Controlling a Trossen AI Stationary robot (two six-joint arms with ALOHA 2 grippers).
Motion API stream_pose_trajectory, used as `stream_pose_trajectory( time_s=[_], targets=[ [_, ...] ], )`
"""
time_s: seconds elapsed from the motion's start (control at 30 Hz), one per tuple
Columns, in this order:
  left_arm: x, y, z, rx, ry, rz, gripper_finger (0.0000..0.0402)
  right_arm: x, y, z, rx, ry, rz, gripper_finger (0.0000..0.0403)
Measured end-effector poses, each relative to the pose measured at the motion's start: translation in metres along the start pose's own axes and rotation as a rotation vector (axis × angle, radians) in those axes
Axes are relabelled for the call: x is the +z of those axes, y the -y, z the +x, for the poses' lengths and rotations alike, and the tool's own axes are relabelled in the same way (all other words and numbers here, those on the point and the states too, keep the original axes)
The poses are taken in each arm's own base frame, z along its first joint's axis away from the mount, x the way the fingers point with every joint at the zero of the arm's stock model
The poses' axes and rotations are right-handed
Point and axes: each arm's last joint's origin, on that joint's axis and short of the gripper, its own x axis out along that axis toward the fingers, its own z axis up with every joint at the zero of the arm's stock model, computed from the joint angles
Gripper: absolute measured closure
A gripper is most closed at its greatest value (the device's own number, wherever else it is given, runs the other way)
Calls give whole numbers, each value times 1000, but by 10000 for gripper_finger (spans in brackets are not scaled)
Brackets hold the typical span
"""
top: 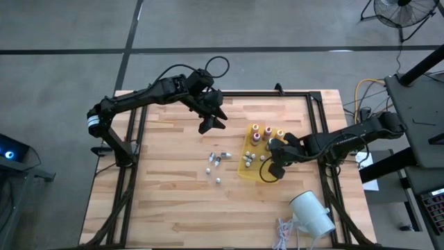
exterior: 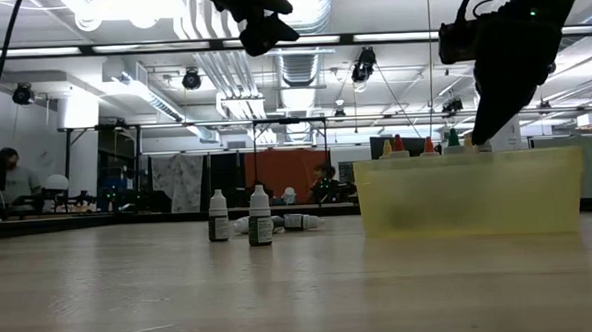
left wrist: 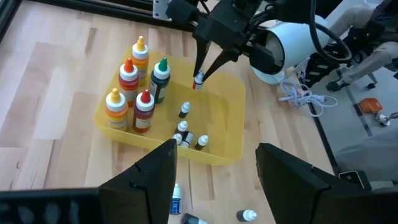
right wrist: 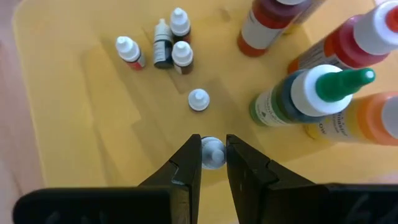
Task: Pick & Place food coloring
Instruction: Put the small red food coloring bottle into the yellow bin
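A shallow yellow tray [top: 248,161] lies right of the table's middle. It holds several tall food coloring bottles [left wrist: 134,87] with orange, red and green tops, and several tiny vials [right wrist: 168,40]. More tiny vials [top: 216,158] are on the bare wood left of the tray, two upright [exterior: 260,216] and others on their sides. My right gripper [right wrist: 212,149] is over the tray, shut on one small vial [left wrist: 199,81]. My left gripper [top: 214,123] hangs open above the table, far-left of the tray, with nothing in it. My right gripper pinches the white cap [right wrist: 212,154] of a tiny vial between its two fingertips [left wrist: 208,70], only at their free ends. The fingers slant down from above. The vial hangs upright below them over the tray's floor; I cannot tell whether its bottom touches the tray.
A big white cylinder [top: 312,212] lies near the table's front right corner with a white cord [top: 283,232] beside it. A dark frame rail [top: 319,139] runs along the table's right side. Bare wood stretches across the near left of the table.
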Motion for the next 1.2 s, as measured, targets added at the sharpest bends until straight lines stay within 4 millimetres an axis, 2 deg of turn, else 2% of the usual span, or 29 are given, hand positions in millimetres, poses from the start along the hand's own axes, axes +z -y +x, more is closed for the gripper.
stream_pose_trajectory(
  time_s=[0.57,0.97,1.2],
  targets=[
    [0,0,0,-1,2,12,211,-15,6,25,-17,71,73,347],
    [1,0,0,-1,9,17,211,-21,9,30,-43,65,44,347],
    [3,0,0,0,26,26,211,-23,6,41,-51,49,21,347]
  ],
)
